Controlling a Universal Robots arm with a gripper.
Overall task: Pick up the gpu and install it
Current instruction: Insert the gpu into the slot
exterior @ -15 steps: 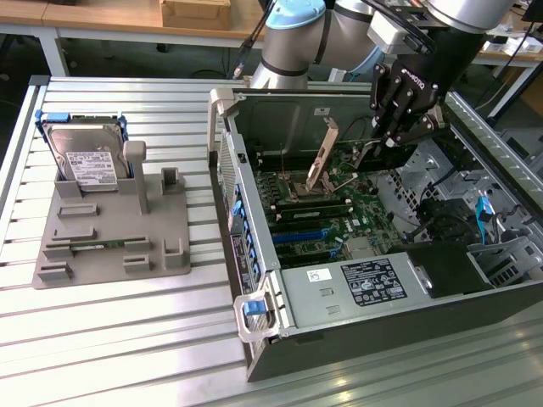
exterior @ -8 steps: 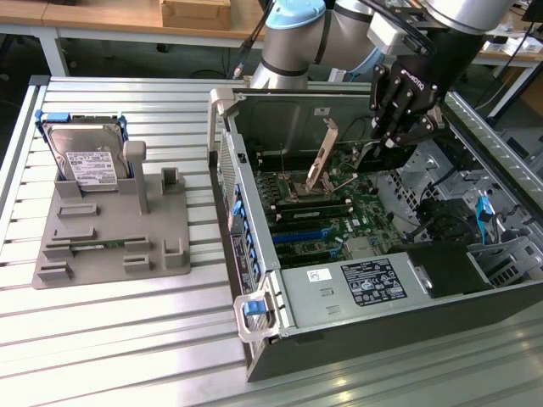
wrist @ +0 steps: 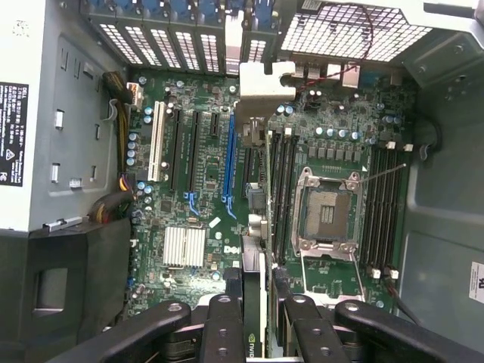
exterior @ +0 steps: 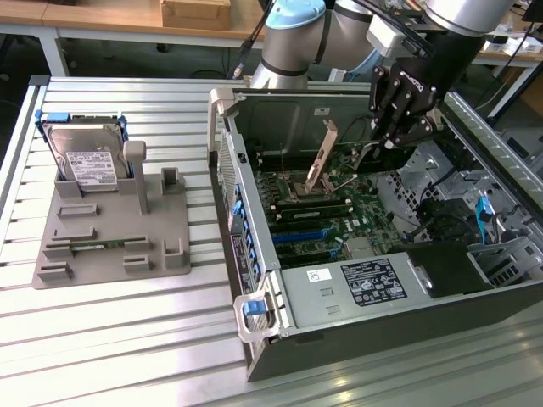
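Note:
My gripper (exterior: 397,127) hangs inside the open computer case (exterior: 254,280), shut on the gpu (exterior: 323,158). The card's beige end bracket stands upright over the motherboard (exterior: 339,220). In the wrist view the gpu (wrist: 262,227) is seen edge-on as a thin green board, with its metal bracket at the end towards the case's rear slot openings. There my gripper (wrist: 262,333) clamps the card's near end between its black fingers (wrist: 224,329). The card hovers above the board, between the long blue slot (wrist: 229,162) and the memory slots beside the CPU socket (wrist: 327,213).
A grey fixture (exterior: 110,246) on the slatted table, at the exterior view's left, holds a silver hard drive (exterior: 85,157) and a slim green memory stick (exterior: 97,246). A power supply (exterior: 365,284) and drive cages (exterior: 475,254) crowd the case's near and right sides.

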